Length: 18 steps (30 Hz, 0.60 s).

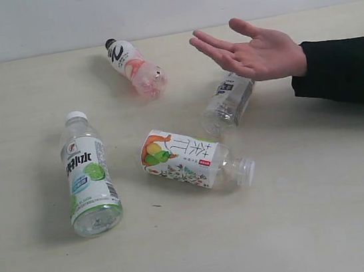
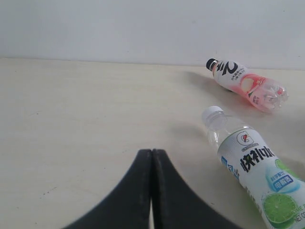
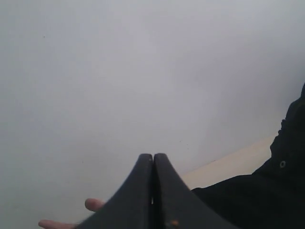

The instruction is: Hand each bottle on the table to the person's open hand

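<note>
Four bottles lie on the pale table. The green-lime bottle with a white cap lies at the left. At the middle is the fruit-label bottle. The pinkish bottle with a black cap lies at the back. The plain clear bottle rests partly under the person's open hand, held palm up above the table. Neither gripper shows in the exterior view. My left gripper is shut and empty, left of the green-lime bottle. My right gripper is shut and empty, with fingertips of the hand showing beside it.
A pale grey wall runs behind the table's far edge. The person's black sleeve reaches in from the right over the table.
</note>
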Motion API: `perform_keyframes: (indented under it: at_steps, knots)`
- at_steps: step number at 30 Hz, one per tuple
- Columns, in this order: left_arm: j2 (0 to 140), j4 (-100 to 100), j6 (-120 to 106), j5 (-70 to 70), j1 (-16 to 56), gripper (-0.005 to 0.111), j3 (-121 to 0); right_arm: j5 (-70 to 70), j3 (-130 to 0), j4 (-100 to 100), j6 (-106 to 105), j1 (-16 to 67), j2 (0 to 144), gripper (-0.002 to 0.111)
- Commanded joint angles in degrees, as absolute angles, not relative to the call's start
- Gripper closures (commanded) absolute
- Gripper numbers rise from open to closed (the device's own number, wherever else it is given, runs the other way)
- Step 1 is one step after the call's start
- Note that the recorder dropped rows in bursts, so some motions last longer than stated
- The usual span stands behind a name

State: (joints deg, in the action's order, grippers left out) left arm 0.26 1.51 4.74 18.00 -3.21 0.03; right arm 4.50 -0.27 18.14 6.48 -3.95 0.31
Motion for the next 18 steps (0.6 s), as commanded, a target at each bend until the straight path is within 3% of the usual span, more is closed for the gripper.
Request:
perform_keyframes:
  at_steps: [1, 8, 13, 18]
  knots:
    - [0.0, 1.2, 4.7, 17.9, -2.8, 0.107, 0.0, 8.9, 0.0, 20.1, 7.0, -4.0, 0.0, 0.108]
    - [0.0, 1.2, 4.7, 17.9, -2.8, 0.107, 0.0, 7.8, -8.9, 20.5, 7.9, -4.0, 7.5, 0.108]
    - [0.0, 1.2, 4.7, 17.9, -2.8, 0.107, 0.0, -4.8, -21.1, 15.6, 5.4, -4.0, 20.5, 0.108]
    - [0.0, 1.2, 4.7, 17.9, -2.8, 0.107, 0.0, -21.8, -33.6, 16.5, -10.3, -4.0, 35.3, 0.108]
